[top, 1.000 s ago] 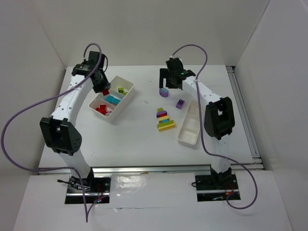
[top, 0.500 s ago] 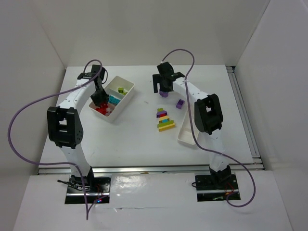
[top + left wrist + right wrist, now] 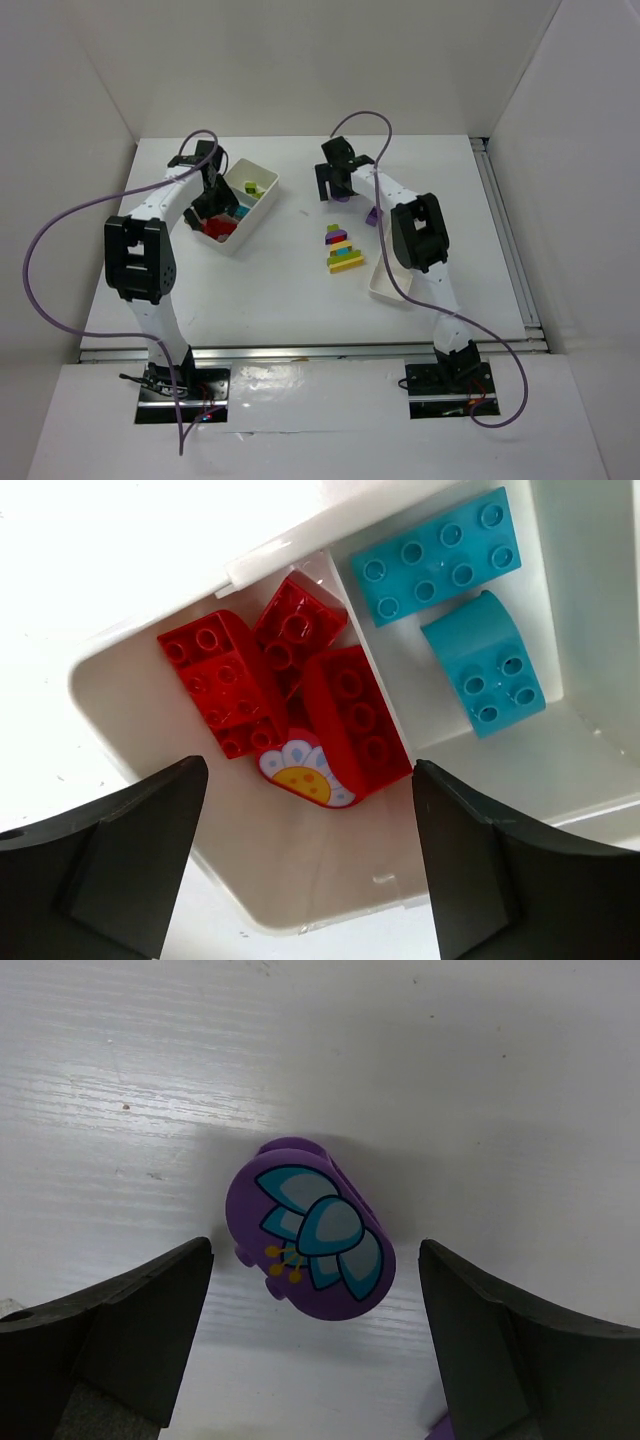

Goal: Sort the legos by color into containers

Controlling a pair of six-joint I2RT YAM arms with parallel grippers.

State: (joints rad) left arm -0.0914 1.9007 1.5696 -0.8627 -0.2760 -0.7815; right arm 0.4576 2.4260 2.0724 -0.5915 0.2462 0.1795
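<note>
Your left gripper (image 3: 305, 810) hangs wide open over the red legos (image 3: 345, 715) in the tray (image 3: 300, 885) at upper left, your right gripper (image 3: 315, 1260) open astride a purple lego (image 3: 310, 1235)

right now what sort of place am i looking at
Probably a robotics lab test cell: white table boxed in by plain white panels, left arm and right arm mounted at its near edge, toy bricks and a divided tray.

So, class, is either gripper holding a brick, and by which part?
Neither holds anything: left gripper open over the red bricks, right gripper open over the purple brick.
</note>
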